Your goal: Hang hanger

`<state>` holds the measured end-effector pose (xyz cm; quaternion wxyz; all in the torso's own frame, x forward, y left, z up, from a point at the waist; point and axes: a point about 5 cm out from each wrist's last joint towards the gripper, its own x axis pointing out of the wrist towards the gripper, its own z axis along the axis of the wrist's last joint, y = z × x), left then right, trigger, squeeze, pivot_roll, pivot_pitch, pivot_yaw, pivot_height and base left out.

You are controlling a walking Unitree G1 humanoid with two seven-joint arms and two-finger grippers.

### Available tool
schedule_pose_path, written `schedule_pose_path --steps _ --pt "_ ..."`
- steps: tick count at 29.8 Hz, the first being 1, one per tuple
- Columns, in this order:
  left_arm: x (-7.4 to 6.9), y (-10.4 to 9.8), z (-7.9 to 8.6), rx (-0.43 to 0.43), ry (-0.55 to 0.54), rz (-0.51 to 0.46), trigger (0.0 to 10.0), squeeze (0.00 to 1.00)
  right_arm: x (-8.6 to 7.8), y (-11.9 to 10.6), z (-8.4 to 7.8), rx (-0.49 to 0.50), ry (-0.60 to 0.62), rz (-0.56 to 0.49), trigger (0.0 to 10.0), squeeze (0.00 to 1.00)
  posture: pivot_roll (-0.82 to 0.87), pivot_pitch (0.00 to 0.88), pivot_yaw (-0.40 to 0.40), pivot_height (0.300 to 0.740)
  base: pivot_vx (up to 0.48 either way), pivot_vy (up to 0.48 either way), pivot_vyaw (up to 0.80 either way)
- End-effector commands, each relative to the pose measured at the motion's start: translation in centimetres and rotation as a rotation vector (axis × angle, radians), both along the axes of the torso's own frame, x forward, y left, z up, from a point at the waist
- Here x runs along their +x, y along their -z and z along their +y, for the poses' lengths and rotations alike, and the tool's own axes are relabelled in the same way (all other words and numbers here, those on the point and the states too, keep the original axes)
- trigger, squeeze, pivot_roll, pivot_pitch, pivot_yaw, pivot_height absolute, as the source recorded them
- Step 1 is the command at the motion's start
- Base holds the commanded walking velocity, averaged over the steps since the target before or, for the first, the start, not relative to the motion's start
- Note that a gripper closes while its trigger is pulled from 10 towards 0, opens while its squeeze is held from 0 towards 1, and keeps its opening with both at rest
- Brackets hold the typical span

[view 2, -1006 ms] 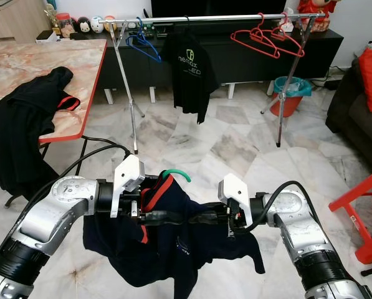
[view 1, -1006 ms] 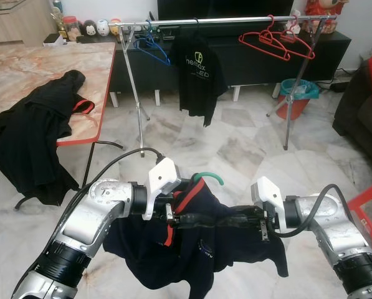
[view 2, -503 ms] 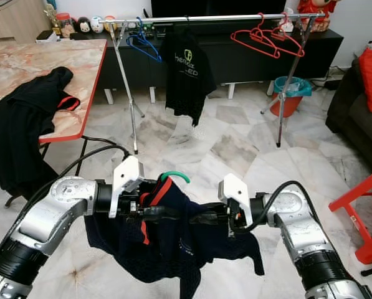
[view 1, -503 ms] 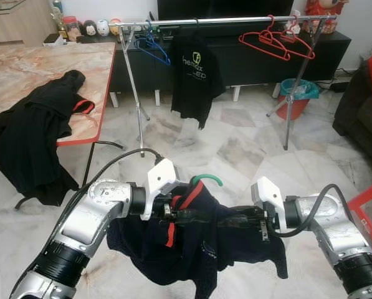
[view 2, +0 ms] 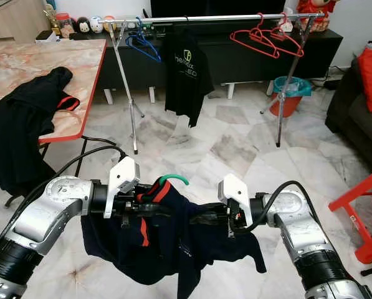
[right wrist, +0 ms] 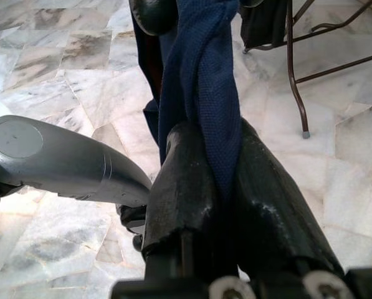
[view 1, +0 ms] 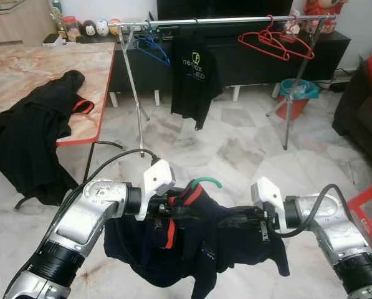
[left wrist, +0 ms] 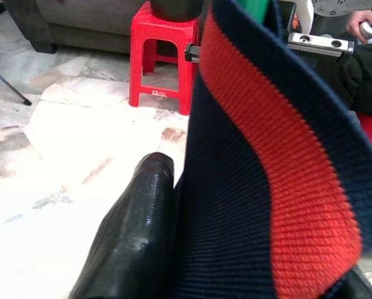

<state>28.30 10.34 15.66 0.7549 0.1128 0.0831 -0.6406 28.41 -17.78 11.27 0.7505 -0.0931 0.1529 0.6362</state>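
Green hanger hook [view 1: 205,182] pokes from our navy shirt [view 1: 192,243], stretched between both grippers above the marble floor [view 1: 235,143]. Right wrist view shows the right gripper [right wrist: 201,180] clenched on bunched fabric; left wrist view shows the left gripper's finger [left wrist: 136,243] against the red-striped collar [left wrist: 285,180].

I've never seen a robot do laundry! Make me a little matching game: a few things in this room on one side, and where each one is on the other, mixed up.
Things:
1. navy shirt with red collar
2. black T-shirt with green logo
3. black jacket with red trim
4. pair of red plastic hangers

Places:
A. draped over the marble-topped table's edge
B. hanging mid-rail on the metal clothes rack
C. at the rack's right end
D. stretched between the left pincer and right pincer

Pairs: 1-D, 2-B, 3-A, 4-C
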Motion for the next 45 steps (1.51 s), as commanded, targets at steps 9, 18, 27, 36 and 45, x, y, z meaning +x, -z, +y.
schedule_pose_path --steps 9,18,27,36,45 --pt "-0.5 0.6 0.1 0.028 0.027 0.028 0.0 0.00 0.4 -1.5 0.4 0.048 -0.008 -0.063 10.0 0.00 0.05 0.004 0.005 0.740 0.000 0.000 0.00" --pt "-0.7 0.8 0.4 0.033 0.023 0.040 0.0 0.00 0.5 -1.4 0.4 0.044 -0.003 -0.063 10.0 0.00 0.05 0.002 0.004 0.740 0.000 0.000 0.00" --pt "-0.8 1.0 0.4 0.034 0.026 0.045 0.0 0.00 0.5 -1.2 0.4 0.036 -0.003 -0.067 10.0 0.00 0.05 0.000 0.005 0.740 0.000 0.000 0.00" --pt "-0.7 1.4 0.7 0.034 -0.016 0.046 0.0 0.00 0.8 -1.0 0.2 0.025 0.041 -0.063 10.0 1.00 0.05 0.000 0.007 0.740 0.000 0.000 0.00" --pt "0.6 1.8 2.0 0.036 -0.181 0.010 0.0 0.00 1.3 -0.6 -1.0 -0.050 0.126 -0.099 10.0 1.00 0.05 0.000 0.009 0.740 0.000 0.000 0.00"
